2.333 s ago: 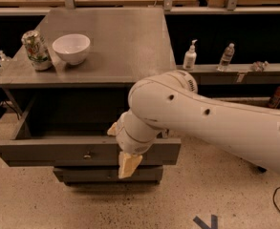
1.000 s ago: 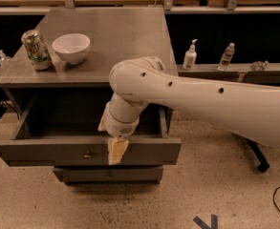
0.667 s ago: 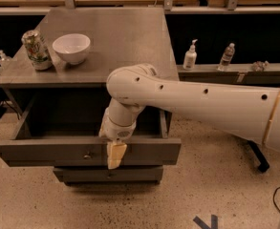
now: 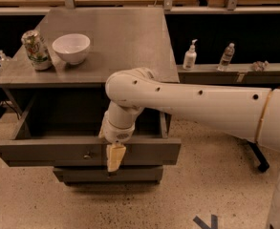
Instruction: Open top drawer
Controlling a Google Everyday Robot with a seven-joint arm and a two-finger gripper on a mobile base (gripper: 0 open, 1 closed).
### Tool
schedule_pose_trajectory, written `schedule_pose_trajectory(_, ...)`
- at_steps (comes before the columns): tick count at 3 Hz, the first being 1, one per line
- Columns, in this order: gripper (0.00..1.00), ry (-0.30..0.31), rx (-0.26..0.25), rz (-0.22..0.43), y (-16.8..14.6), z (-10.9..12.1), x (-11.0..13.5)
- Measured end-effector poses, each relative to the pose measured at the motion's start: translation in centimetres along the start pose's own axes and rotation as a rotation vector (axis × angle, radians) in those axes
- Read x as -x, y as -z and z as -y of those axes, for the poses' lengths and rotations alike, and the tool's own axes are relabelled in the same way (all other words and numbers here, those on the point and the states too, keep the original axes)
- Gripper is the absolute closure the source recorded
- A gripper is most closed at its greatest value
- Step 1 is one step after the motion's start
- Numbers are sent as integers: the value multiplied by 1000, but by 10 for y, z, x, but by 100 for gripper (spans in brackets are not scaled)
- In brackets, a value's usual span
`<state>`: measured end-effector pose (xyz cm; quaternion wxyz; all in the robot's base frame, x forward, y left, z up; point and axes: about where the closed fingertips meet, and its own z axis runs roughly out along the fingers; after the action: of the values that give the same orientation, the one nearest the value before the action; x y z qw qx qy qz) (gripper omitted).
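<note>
The top drawer (image 4: 44, 152) of the grey cabinet stands pulled out toward the camera, with its dark inside showing behind the flat front. Its small round metal knob (image 4: 88, 155) sits at the centre of the front. My gripper (image 4: 114, 157) hangs from the white arm (image 4: 187, 104), pointing down over the drawer front, just right of the knob. Its tan tip overlaps the front's lower edge. A narrower grey drawer front (image 4: 144, 174) shows below and is closed.
A soda can (image 4: 36, 49) and a white bowl (image 4: 71, 47) stand on the grey cabinet top (image 4: 125, 32). Bottles (image 4: 190, 55) (image 4: 226, 56) stand on a low shelf to the right. Speckled floor lies in front, with a blue tape mark (image 4: 204, 221).
My arm and gripper have shifted left along the drawer front, ending closer to the knob. The drawer stays pulled out about the same amount.
</note>
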<state>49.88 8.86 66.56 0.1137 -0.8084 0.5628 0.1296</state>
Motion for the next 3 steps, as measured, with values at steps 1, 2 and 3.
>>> schedule_pose_trajectory(1,30,6,27,27,10,-36,8)
schedule_pose_trajectory(2,30,16,39,53,23,-66,18)
schedule_pose_trajectory(3,30,19,41,68,34,-84,24)
